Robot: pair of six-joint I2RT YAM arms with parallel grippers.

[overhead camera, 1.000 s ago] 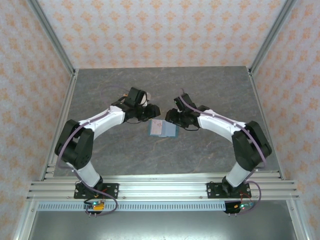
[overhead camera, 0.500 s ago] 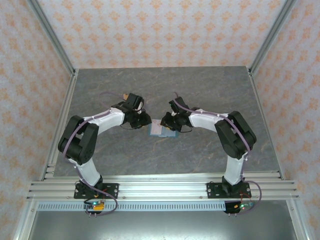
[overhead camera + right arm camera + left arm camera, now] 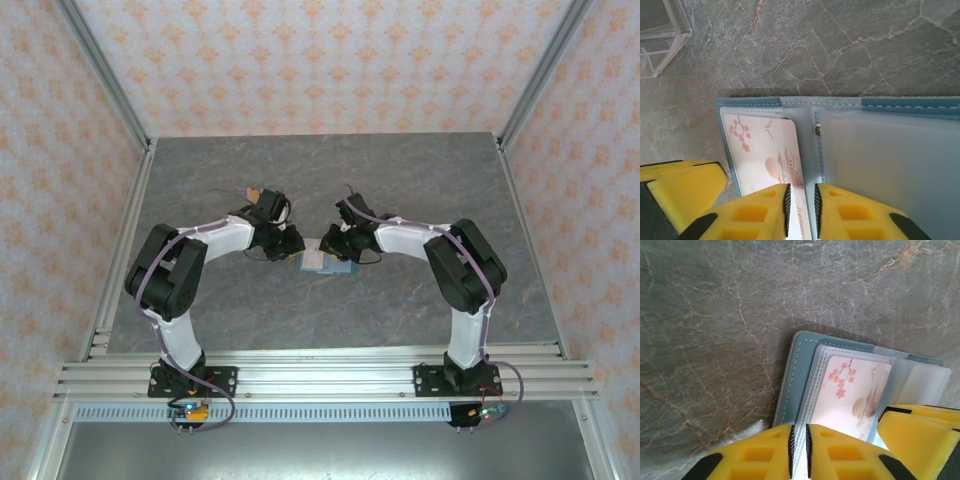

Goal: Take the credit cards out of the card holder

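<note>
Left tool [image 3: 799, 432] is closing around clear sleeves [image 3: 815, 385] of stitched teal card holder [image 3: 790, 385]; right tool [image 3: 801, 192] is part open at its blossom-printed card [image 3: 762, 150].

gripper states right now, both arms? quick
Left gripper: slightly open, closing on the clear sleeve edge of the card holder.
Right gripper: part open, at the near end of the pale card.

- One card holder [image 3: 325, 262] is lying open at the centre of the top view.
- One credit card [image 3: 765, 150], pale pink with a blossom print, is showing inside it.
- Two are sitting at its edges: the left gripper [image 3: 799, 445] and the right gripper [image 3: 801, 205].
- Several clear sleeves [image 3: 880, 165] are overlapping, too layered to count.
</note>
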